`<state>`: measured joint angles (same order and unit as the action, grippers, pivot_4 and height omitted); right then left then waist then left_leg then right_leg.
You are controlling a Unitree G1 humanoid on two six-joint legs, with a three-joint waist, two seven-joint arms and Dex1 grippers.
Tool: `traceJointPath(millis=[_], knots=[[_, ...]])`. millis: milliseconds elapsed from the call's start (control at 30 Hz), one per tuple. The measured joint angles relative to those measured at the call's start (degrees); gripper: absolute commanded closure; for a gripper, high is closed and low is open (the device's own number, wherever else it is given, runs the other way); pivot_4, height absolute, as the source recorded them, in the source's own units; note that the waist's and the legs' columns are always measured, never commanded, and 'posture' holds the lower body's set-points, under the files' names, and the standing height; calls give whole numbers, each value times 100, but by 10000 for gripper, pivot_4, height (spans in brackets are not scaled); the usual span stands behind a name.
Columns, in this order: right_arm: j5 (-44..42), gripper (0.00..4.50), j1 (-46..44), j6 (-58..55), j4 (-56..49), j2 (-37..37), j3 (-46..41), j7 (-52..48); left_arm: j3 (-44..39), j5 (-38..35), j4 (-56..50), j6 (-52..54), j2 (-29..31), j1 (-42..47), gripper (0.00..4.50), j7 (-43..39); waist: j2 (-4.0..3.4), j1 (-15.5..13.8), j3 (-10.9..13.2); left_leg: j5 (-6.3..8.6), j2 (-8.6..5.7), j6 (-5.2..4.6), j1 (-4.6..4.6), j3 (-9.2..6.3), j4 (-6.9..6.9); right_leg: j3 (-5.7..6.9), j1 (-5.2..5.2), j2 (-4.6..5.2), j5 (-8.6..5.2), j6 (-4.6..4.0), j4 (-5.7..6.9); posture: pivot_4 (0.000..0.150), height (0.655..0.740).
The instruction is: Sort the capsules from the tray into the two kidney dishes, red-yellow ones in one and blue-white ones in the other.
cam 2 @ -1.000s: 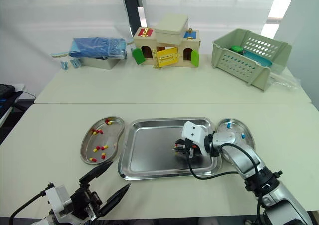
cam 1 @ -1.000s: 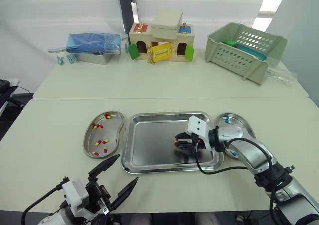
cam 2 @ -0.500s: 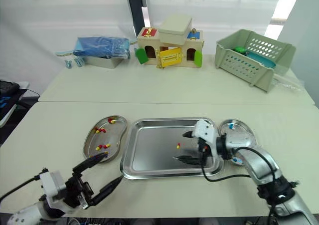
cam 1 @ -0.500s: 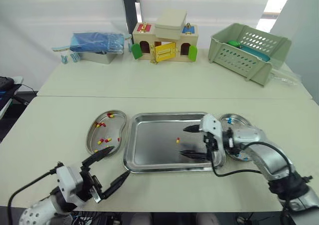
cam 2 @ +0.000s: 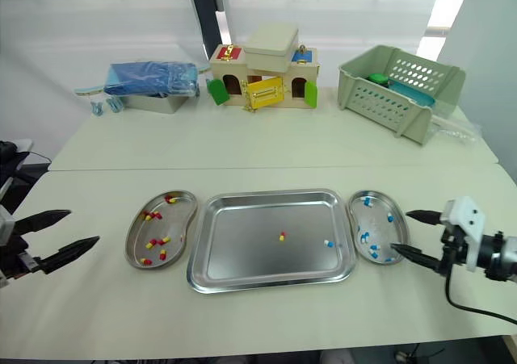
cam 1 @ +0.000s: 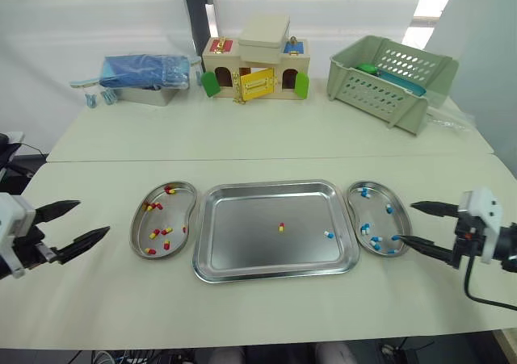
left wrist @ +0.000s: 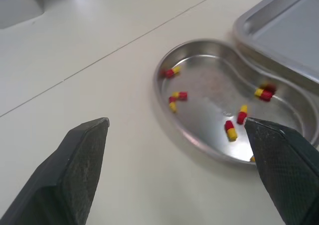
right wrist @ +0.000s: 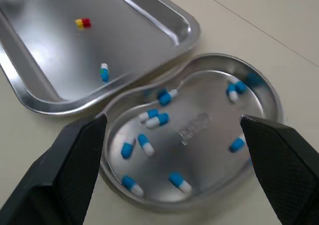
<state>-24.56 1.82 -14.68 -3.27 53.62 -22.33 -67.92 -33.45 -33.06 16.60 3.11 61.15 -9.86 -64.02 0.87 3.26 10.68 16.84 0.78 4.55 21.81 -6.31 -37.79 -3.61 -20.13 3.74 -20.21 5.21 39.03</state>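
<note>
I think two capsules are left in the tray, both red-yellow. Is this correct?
Not quite. Two are left in the tray, but only one is a red-yellow capsule; the other is a blue-white capsule, as the right wrist view shows.

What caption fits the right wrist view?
Open right pincer facing kidney dish of blue-white capsules; two capsules lie in tray.

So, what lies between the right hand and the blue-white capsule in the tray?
The right kidney dish, holding blue-white capsules, then the tray's rim, lie between the right hand and that capsule; both eye views show it.
</note>
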Motion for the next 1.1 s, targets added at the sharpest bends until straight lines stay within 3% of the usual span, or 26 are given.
traceJointPath(millis=[233, 533, 700, 800, 1100], knots=[[192, 228, 22, 583, 1016, 163, -149, -192, -69, 419, 701, -141, 94, 186, 0, -278, -1, 10, 1, 0, 1, 0, 2, 4, 1, -2, -2, 1, 0, 0, 0, 1500, 7400], [78, 228, 558, 820, 850, 84, -366, -213, 21, 417, 31, 195, 20, 441, 0, -354, -1, -24, 1, -1, 2, 1, 5, 4, -1, 0, 2, 2, 0, 0, 0, 1500, 7400], [-367, 228, 1508, 858, -309, -516, -615, -298, 938, 298, -1151, 653, -400, 1114, 0, -421, -3, -109, 0, -1, 4, 3, 4, 4, -6, 3, 12, 3, 0, 1, 0, 1500, 7400], [-508, 228, 2161, 873, -1340, -960, -545, -200, 1823, 296, -1612, 658, -1051, 1780, 0, -481, -6, -139, -3, -2, 3, 4, 4, 5, -13, 2, 15, 3, 1, 2, 1, 1500, 7400], [-364, 228, 2696, 973, -2699, -1703, 141, 484, 3592, 640, -1614, 440, -2328, 3216, 0, -1056, -3, -105, -7, -3, 1, 5, -1, 0, -18, 2, 19, -1, 1, 2, 2, 1500, 7400]])
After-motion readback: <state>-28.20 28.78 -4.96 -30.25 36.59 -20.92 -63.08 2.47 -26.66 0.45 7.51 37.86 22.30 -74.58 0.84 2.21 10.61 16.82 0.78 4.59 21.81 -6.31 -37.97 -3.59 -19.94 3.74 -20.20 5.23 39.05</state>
